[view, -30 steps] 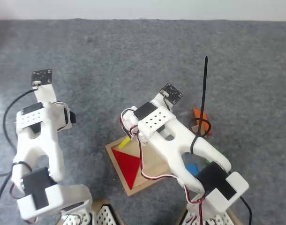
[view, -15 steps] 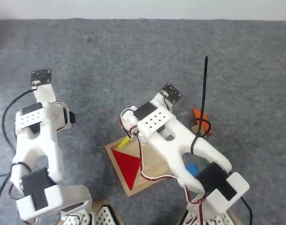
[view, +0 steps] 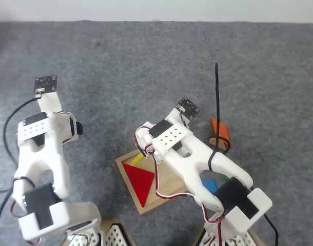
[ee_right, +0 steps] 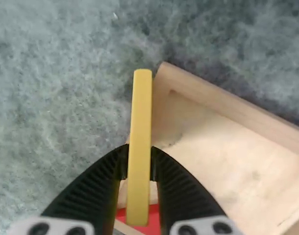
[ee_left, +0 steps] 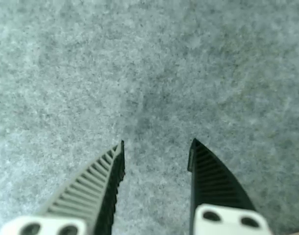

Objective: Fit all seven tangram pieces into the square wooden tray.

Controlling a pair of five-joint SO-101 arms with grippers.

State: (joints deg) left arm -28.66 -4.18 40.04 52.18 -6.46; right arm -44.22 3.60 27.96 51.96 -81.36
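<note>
Close to the worktop's near edge, the square wooden tray point(ee_right: 228, 110) is sitting with a red triangle point(view: 141, 182) lying flat inside. Just beyond, the right pincer point(ee_right: 138, 152) is pinching a yellow piece point(ee_right: 142, 107) on edge over one tray corner. Placing looks to be underway, and the next move is calling for tipping it flat beside the red. Farther off, the left pincer point(ee_left: 157, 144) is hanging spread over bare worktop.

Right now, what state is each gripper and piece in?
left gripper: open, over bare carpet.
right gripper: shut on the yellow piece.
yellow piece: held on edge, at the tray's corner.
wooden tray: partly filled.
red piece: flat in the tray.
orange piece: on the carpet, outside the tray.
blue piece: partly hidden under the right arm.
</note>
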